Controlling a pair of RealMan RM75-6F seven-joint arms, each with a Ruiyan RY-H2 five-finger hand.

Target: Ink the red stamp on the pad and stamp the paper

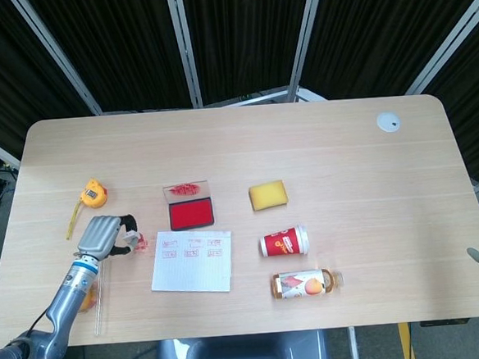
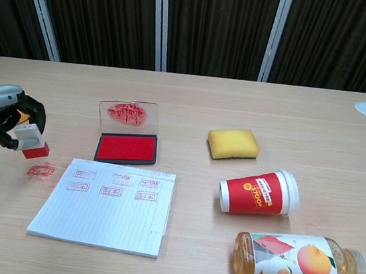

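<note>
I find the red stamp (image 2: 30, 142) pinched in the curled fingers of my left robot hand (image 2: 1, 117), held above the surface (image 2: 316, 137) at the far left, well left of the open ink pad (image 2: 127, 147) and just beyond a red imprint (image 2: 40, 170) on the wood. The paper (image 2: 109, 205) lies near of the ink pad, carrying two rows of red stamp marks along its far edge. To the right I note a yellow sponge (image 2: 233, 144), a red cup (image 2: 259, 192) on its side and a juice bottle (image 2: 298, 259) lying nearest; my right robot hand just shows at the far right edge of the head view.
</note>
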